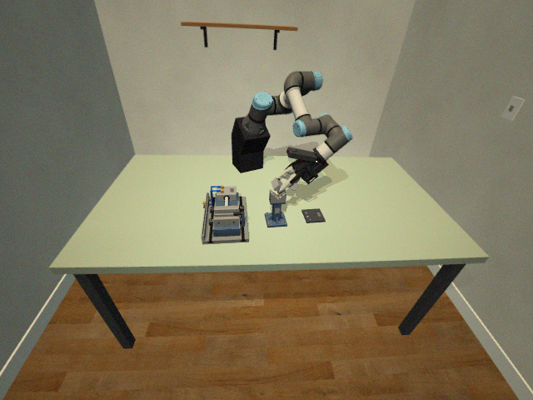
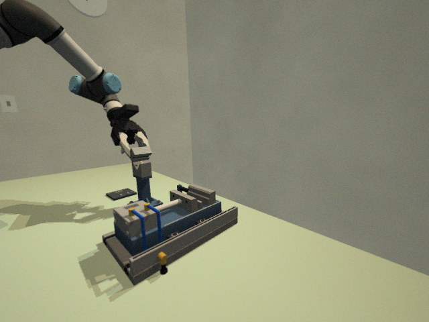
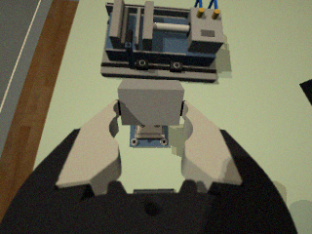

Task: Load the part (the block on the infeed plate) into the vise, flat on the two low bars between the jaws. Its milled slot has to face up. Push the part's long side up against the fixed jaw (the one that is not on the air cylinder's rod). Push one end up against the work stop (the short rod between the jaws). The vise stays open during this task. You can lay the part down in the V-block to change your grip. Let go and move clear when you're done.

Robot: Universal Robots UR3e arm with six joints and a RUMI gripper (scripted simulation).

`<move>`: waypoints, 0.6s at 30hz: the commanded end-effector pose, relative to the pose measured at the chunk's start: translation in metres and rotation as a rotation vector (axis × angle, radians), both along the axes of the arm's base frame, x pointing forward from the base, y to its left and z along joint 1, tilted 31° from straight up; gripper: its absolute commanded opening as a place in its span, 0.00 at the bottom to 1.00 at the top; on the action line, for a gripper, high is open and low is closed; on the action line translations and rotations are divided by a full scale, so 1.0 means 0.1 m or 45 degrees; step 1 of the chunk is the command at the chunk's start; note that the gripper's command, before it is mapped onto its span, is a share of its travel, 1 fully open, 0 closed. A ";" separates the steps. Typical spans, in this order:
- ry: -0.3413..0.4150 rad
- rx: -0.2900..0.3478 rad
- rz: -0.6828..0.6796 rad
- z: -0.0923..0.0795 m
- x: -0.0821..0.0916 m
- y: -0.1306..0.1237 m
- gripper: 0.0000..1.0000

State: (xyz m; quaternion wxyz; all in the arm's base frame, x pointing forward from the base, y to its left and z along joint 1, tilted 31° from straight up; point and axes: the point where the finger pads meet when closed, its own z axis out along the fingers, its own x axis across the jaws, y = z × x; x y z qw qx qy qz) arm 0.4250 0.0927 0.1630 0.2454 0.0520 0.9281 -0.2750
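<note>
My gripper is shut on the part, a grey block, by its two ends. The part is tilted, close over the V-block; whether they touch I cannot tell. Its slot cannot be made out. The vise stands open, with no part between the fixed jaw and the rod-side jaw. The work stop is at the jaw gap.
The dark infeed plate lies beside the V-block's post, on the side away from the vise, and bears no block. The air cylinder with blue hoses is at the vise's end towards the robot base.
</note>
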 end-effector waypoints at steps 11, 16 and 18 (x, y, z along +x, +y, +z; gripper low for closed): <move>-0.004 0.001 0.000 -0.10 0.07 0.03 0.00; -0.004 0.001 0.000 -0.13 0.08 0.04 0.00; -0.004 0.001 0.000 -0.14 0.09 0.04 0.00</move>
